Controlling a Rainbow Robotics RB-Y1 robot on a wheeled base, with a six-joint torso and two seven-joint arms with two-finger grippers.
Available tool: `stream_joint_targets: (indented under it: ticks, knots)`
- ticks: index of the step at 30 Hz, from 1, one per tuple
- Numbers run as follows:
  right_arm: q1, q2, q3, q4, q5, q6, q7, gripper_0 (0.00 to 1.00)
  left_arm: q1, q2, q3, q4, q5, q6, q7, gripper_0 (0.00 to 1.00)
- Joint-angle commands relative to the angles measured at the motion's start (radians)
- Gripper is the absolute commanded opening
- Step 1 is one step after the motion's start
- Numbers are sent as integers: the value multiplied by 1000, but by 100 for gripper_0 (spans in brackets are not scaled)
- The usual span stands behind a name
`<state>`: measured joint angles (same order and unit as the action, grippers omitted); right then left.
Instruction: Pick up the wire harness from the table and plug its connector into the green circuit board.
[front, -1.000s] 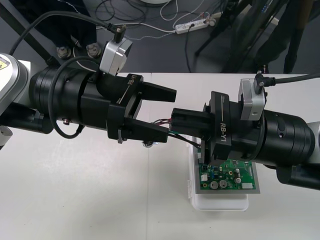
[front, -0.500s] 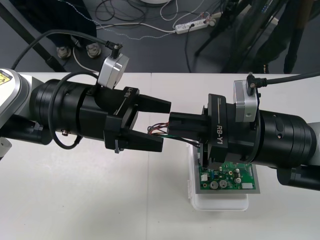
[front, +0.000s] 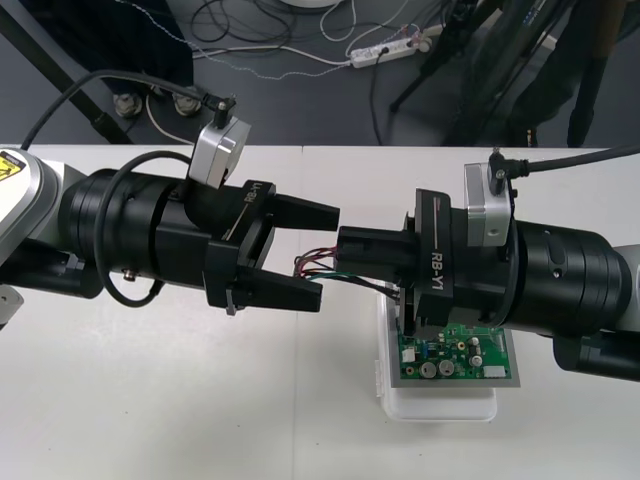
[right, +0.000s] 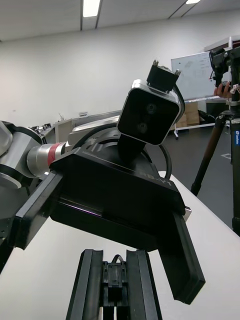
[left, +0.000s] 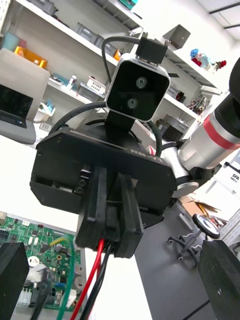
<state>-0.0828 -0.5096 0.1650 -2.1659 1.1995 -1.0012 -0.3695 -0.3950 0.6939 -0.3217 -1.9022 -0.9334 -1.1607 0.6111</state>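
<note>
The left arm reaches in over the pale table (front: 150, 400), its black wrist cable looping beside it and a silver camera (front: 215, 152) perched on top. The left gripper (front: 328, 256) is spread wide, one finger on the far side and one on the near side of the wire harness (front: 315, 262), touching neither wire as far as I can see. In the left wrist view its own two fingers (left: 11, 280) stand at the bottom corners, far apart.

The harness hangs in the air between the two grippers: red, black and green wires fan out leftwards from the right gripper (front: 346, 252), whose fingers are pressed together on it. In the right wrist view a small black piece of the harness sits clamped between those two fingers. The left gripper's near finger hides the loose end of the wires, so I cannot tell where the metal socket is. A dark strand runs back under the right gripper towards the board.

To the right, the green circuit board (front: 455, 358) lies on its white base (front: 440, 408) on the table, its far part covered by the right gripper's bulky body. Nothing is plugged into the part I can see. Beyond the table's far edge a white power strip (front: 395, 45) lies on the dark floor.
</note>
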Motion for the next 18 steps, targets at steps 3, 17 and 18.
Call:
stream_joint_targets:
  ticks: [3, 17, 18]
  knots:
    - [2, -17, 13, -42, 22, -13, 6, 0, 27, -31, -2, -5, 19, -34, -57, 100]
    - [-2, -12, 13, -58, 17, -16, 40, 0, 38, -47, 0, -5, 21, -34, -79, 57]
    - [-2, -12, 13, -58, 17, -16, 40, 0, 38, -47, 0, -5, 22, -33, -80, 55]
